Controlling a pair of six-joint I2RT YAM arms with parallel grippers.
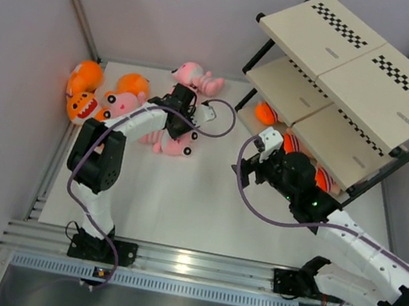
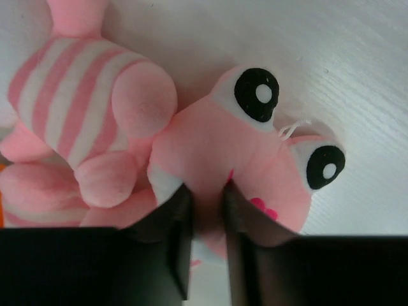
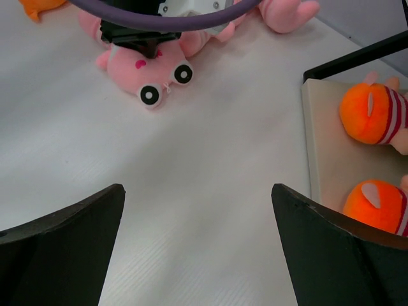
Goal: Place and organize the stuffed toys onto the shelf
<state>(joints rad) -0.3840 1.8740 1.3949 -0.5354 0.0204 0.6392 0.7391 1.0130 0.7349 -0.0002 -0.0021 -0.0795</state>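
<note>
My left gripper (image 1: 175, 116) is shut on the head of a pink striped plush (image 2: 210, 140), which lies on the white table (image 1: 181, 196); the fingers pinch it below the eyes. The pinched plush also shows in the top view (image 1: 175, 146) and the right wrist view (image 3: 150, 70). A second pink plush (image 1: 195, 78) lies at the back, a third (image 1: 122, 103) to the left. Three orange plushes (image 1: 85, 76) cluster at the far left. My right gripper (image 3: 197, 191) is open and empty, beside the shelf (image 1: 362, 70). Orange-headed toys (image 3: 370, 115) rest on its bottom board (image 3: 325, 159).
The shelf's black frame post (image 3: 357, 57) stands just right of my right gripper. Grey walls close the left and back sides. An aluminium rail (image 1: 192, 266) runs along the near edge by the arm bases.
</note>
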